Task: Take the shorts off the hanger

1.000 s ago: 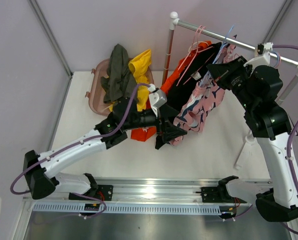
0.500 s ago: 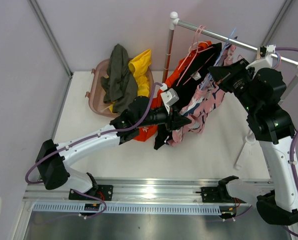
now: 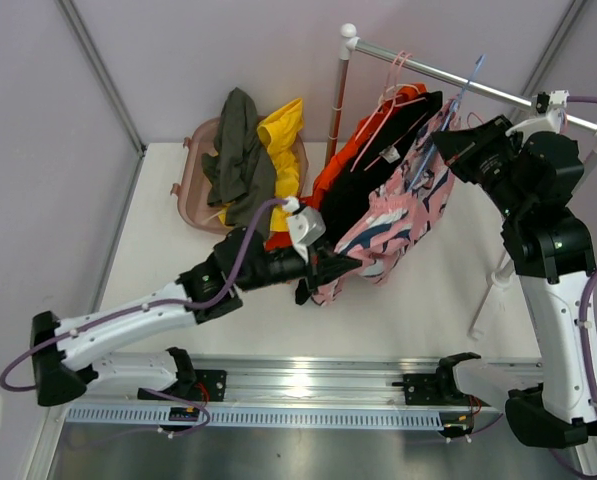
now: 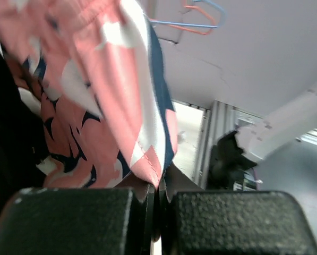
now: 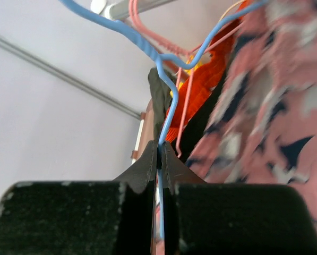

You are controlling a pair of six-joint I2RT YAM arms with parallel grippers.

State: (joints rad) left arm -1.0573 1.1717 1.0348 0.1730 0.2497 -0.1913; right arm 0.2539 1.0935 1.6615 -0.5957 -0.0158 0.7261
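The pink shorts point(image 3: 393, 215) with the navy-and-white pattern hang from a blue hanger point(image 3: 460, 95) by the rail point(image 3: 418, 66), stretched down to the left. My left gripper point(image 3: 326, 273) is shut on their lower hem, and in the left wrist view the cloth point(image 4: 100, 101) runs into the closed left gripper point(image 4: 158, 188). My right gripper point(image 3: 448, 140) is shut on the blue hanger wire point(image 5: 147, 45), pinched at the right gripper point(image 5: 161, 154). Black shorts point(image 3: 353, 190) and orange shorts point(image 3: 343, 152) hang on pink hangers beside them.
A pinkish basket point(image 3: 190, 190) at the back left holds the olive-green shorts point(image 3: 238, 150) and the yellow shorts point(image 3: 283, 140). The rack's upright post point(image 3: 338, 100) stands behind the hanging clothes. A second rack leg point(image 3: 488, 295) stands at the right.
My left gripper reached into the pink shorts' hem, shut on it and pulled back toward the near left, stretching the cloth. My right arm shifted right with the blue hanger.
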